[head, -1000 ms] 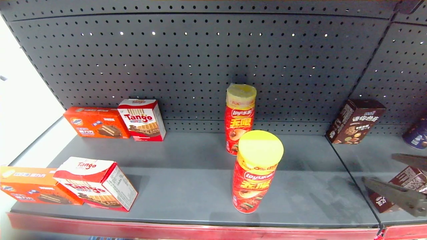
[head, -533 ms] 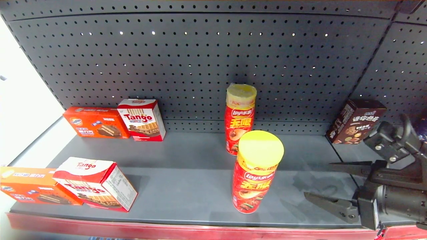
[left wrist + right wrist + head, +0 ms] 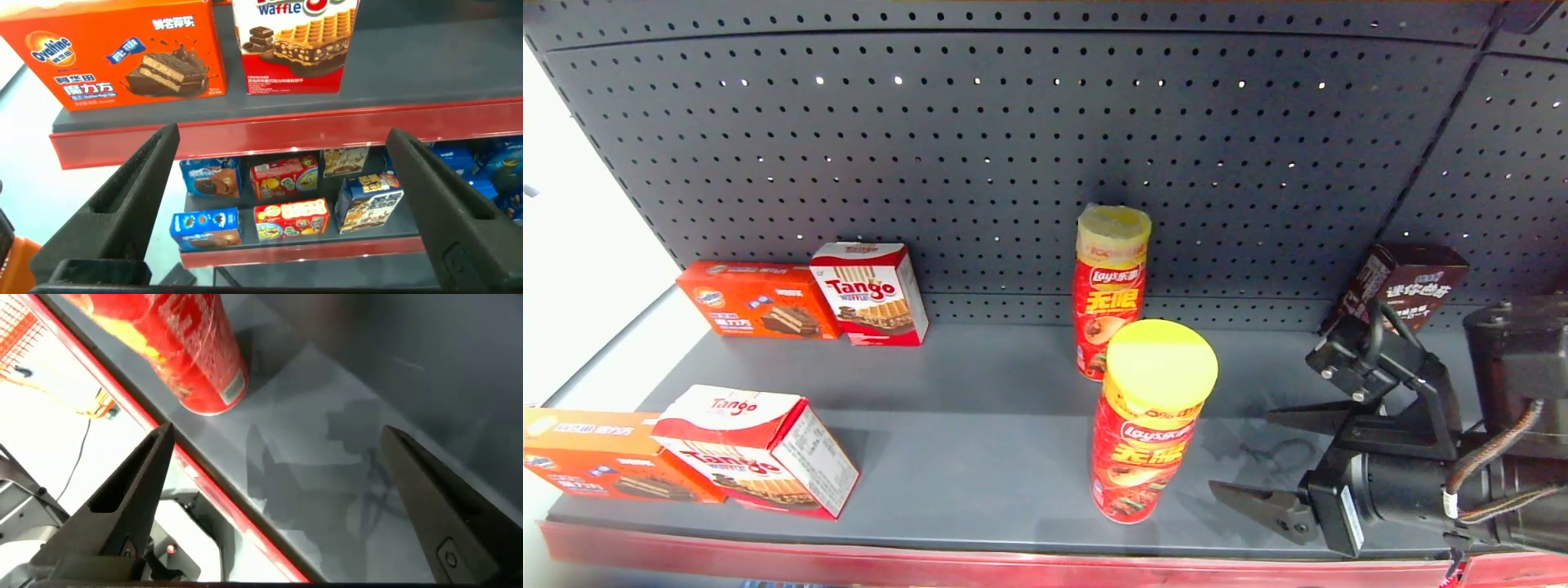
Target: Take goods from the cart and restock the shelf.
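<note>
Starting on the left, the left arm's fingers are hanging wide open with nothing between them. They're out in front of the shelf and pointing at its red front lip. Underneath, a lower shelf is carrying rows of small boxes.

Up on the main shelf, a front orange box is sitting at the left front corner. A front waffle box is sitting just beside it on the right. Behind those, a back orange box and a back waffle box are standing right next to each other against the pegboard.

In the middle, two red chip cans with yellow lids are standing upright, one behind the other. The back chip can is standing near the pegboard and the front chip can is standing close to the red lip. I can't tell whether the two are touching, since the front one is overlapping the back one.

Right of the front can, the right arm's fingers are hovering low over the shelf. They're spread wide and gripping nothing, with the tips pointing toward the can but not touching it.

Far right, a brown box is sitting at the back of the neighbouring shelf section, partly hidden behind the arm.
</note>
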{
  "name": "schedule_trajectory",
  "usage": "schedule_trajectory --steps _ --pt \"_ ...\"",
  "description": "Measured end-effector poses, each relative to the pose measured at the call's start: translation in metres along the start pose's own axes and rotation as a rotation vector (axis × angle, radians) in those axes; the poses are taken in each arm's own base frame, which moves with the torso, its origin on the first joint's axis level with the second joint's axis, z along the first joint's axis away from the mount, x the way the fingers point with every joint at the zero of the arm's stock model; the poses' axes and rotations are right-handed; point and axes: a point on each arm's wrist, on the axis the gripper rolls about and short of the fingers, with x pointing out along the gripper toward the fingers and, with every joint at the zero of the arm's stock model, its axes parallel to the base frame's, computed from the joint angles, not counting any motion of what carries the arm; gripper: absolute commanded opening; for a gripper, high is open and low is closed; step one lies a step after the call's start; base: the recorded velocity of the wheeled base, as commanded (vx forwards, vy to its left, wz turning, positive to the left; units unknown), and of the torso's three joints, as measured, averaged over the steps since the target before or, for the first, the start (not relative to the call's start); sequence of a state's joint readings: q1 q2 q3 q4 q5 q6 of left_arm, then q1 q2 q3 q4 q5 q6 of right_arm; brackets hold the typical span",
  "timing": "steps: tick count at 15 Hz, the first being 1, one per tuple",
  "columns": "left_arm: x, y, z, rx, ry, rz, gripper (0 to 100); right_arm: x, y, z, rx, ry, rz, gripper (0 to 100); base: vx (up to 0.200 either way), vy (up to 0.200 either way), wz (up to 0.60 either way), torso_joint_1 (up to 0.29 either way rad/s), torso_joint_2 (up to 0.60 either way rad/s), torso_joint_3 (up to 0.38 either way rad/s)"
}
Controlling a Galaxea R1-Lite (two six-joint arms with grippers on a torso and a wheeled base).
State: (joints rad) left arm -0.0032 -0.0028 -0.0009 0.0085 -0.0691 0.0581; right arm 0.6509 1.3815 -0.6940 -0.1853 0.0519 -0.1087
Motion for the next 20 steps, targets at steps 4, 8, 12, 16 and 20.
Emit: schedule_trajectory --steps 4,8,12,16,20 --pt "0.000 0.000 0.000 0.000 0.000 0.000 100 0.018 -0.001 0.008 -0.019 0.016 0.007 100 0.000 0.000 0.00 0.000 0.00 0.000" --pt "0.000 0.000 0.000 -0.006 0.000 0.001 100 0.033 0.000 0.010 -0.059 0.023 0.016 100 0.000 0.000 0.00 0.000 0.00 0.000" --pt "0.000 0.000 0.000 -0.006 0.001 0.001 100 0.031 -0.004 0.007 -0.050 0.031 0.002 100 0.000 0.000 0.00 0.000 0.00 0.000" --pt "0.000 0.000 0.000 -0.004 0.001 0.001 100 0.025 -0.015 0.006 -0.026 0.025 -0.043 100 0.000 0.000 0.00 0.000 0.00 0.000" --pt "0.000 0.000 0.000 -0.007 0.001 0.001 100 0.033 -0.015 0.013 -0.030 0.016 -0.041 100 0.000 0.000 0.00 0.000 0.00 0.000"
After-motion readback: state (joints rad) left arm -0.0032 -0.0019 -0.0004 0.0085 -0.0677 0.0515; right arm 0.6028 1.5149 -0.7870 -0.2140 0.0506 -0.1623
